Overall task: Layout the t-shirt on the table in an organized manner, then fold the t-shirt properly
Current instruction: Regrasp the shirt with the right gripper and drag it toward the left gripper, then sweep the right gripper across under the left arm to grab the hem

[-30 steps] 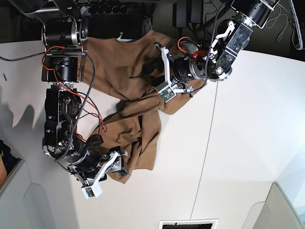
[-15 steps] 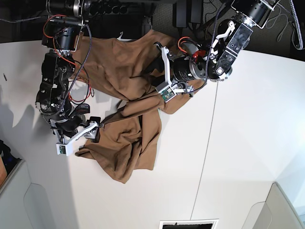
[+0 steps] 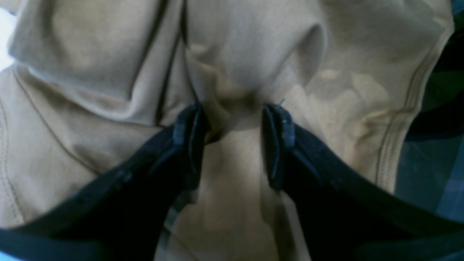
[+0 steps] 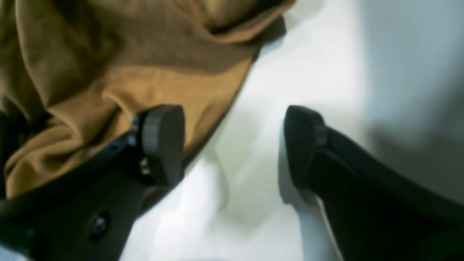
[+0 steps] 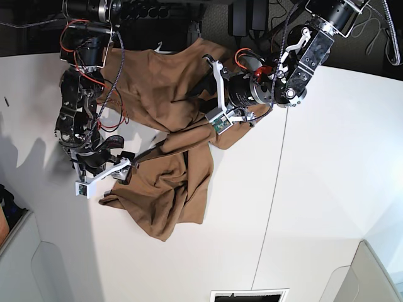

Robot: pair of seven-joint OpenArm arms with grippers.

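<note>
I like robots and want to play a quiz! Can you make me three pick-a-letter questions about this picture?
1. Where is the right end effector?
A. at the t-shirt's edge
B. far from the shirt
C. under the table

2. What colour is the t-shirt?
A. blue
B. tan-brown
C. red

3. How does the t-shirt lie on the table?
A. neatly folded
B. bunched and wrinkled
C. rolled in a ball

Answers: 1 A, its open fingers straddle the cloth edge in the right wrist view. 2 B, plain tan-brown all over. 3 B, folds and creases run across it, and the left end effector is part open over the rumpled cloth.
</note>
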